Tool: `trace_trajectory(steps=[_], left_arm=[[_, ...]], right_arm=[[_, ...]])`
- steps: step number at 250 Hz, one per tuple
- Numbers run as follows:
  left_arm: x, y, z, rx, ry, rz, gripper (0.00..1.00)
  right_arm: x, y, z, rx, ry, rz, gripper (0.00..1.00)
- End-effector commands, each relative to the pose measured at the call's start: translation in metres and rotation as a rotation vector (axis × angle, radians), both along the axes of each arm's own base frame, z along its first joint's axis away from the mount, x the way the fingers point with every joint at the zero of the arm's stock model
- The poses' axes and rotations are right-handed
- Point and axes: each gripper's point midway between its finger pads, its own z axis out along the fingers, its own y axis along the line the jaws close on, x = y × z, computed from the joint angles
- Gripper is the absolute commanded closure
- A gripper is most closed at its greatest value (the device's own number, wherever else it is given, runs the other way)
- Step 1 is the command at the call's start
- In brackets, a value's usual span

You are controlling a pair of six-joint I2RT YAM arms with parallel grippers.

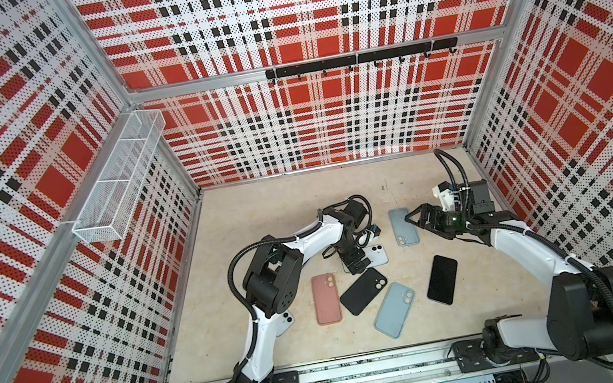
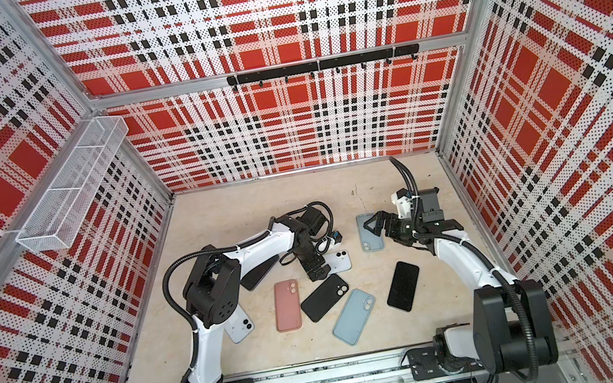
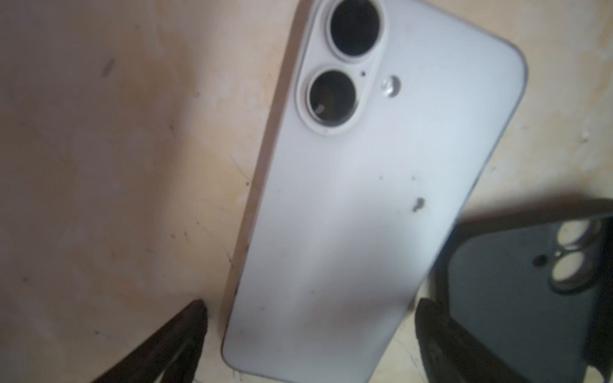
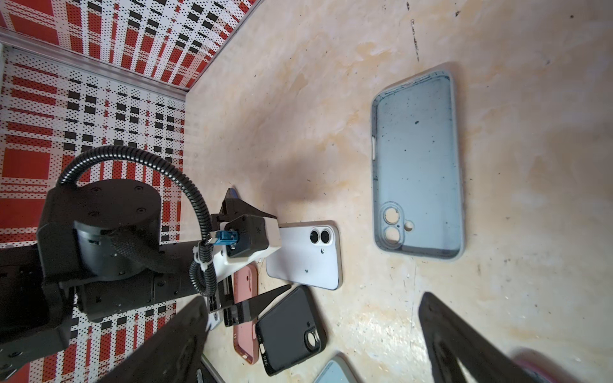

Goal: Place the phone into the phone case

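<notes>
White phone (image 3: 365, 215) lies face down mid-counter (image 1: 279, 214), long axis roughly left-right, directly under the left hand (image 3: 311, 311), whose jaws stand apart, straddling its narrow width (not yet gripping). Right hand (image 1: 413, 216), also spread, hovers over the blue case (image 4: 418, 162) just to the right.

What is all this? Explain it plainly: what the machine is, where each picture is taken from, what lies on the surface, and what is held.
A left arm and a right arm stand in a plaid-walled booth, each ending in a two-fingered gripper. Both top views look down from two separate overhead cameras; each wrist view comes from a camera on an arm. On the table lie a white phone, back up, an empty light-blue case, a pink case, a black case, a second light-blue case and a black phone. The left gripper hangs open over the white phone; the right gripper hangs open over the empty light-blue case. Nothing is held.
</notes>
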Motion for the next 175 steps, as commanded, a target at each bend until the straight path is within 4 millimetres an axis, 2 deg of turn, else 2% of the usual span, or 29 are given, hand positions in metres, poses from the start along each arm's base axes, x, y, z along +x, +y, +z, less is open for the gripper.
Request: trace_trajectory(steps=[1, 14, 92, 175], left_arm=[[-0.003, -0.005, -0.017, 0.017, 0.027, -0.030, 0.00], [-0.002, -0.006, -0.019, 0.018, 0.027, -0.031, 0.01], [-0.008, -0.013, -0.030, 0.017, 0.081, -0.039, 0.21], [-0.005, -0.009, -0.031, 0.011, 0.097, 0.005, 0.28]], right_arm=[[0.007, 0.003, 0.010, 0.002, -0.055, 0.018, 0.00], [0.007, 0.003, 0.011, 0.003, -0.055, 0.017, 0.00], [0.006, 0.001, 0.014, -0.003, -0.063, 0.010, 0.00], [0.005, 0.000, 0.014, -0.011, -0.064, 0.002, 0.00]])
